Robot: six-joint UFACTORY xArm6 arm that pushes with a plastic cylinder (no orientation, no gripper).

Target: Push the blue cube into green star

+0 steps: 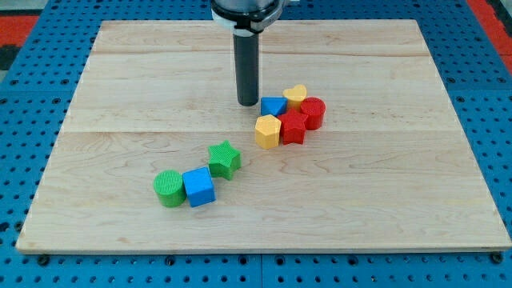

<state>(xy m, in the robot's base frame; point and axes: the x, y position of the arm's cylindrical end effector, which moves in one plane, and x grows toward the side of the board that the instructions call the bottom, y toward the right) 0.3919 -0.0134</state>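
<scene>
The blue cube (199, 187) sits low on the board, left of centre. The green star (225, 159) is just up and to the right of it, close or touching at a corner. A green cylinder (168, 189) touches the cube's left side. My tip (248, 104) is above and to the right of these, well apart from the cube and star, just left of a blue triangular block (274, 106).
A cluster lies right of my tip: the blue triangular block, a yellow heart (295, 96), a red cylinder (313, 113), a red star (294, 126) and a yellow hexagon (268, 131). The wooden board (400, 200) lies on a blue pegboard surface.
</scene>
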